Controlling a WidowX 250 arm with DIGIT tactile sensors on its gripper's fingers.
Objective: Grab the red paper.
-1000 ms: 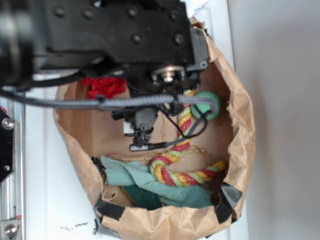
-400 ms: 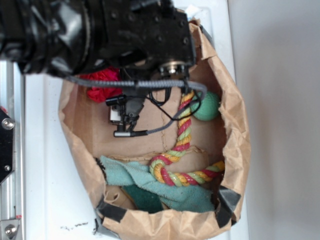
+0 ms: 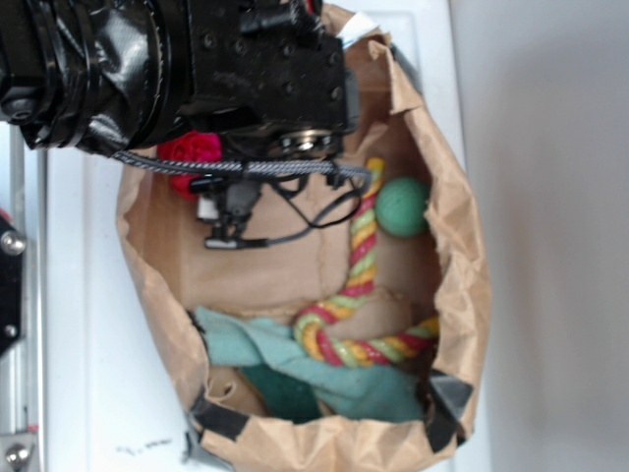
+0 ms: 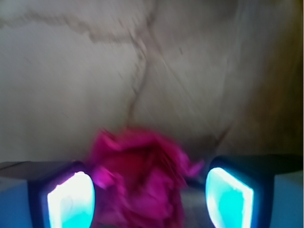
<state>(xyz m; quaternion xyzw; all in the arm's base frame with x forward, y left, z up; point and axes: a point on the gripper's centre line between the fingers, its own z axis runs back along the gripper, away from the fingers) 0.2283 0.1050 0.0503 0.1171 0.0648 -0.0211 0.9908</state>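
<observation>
While spread apart, tool [image 4: 149,197] fingers flank red paper [image 4: 140,183], inside brown paper bag [image 3: 472,256].

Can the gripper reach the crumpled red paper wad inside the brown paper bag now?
Probably yes. In the wrist view the crumpled red paper wad lies between the open gripper fingers, with nothing in between. The twisted rope and green ball lie apart.

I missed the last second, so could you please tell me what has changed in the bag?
The hand has swung left across the paper bag, off the rope toy, to the red paper, which now sits between its open fingers, not yet gripped. The green ball, now uncovered, the rope and the teal cloth stayed put.
</observation>
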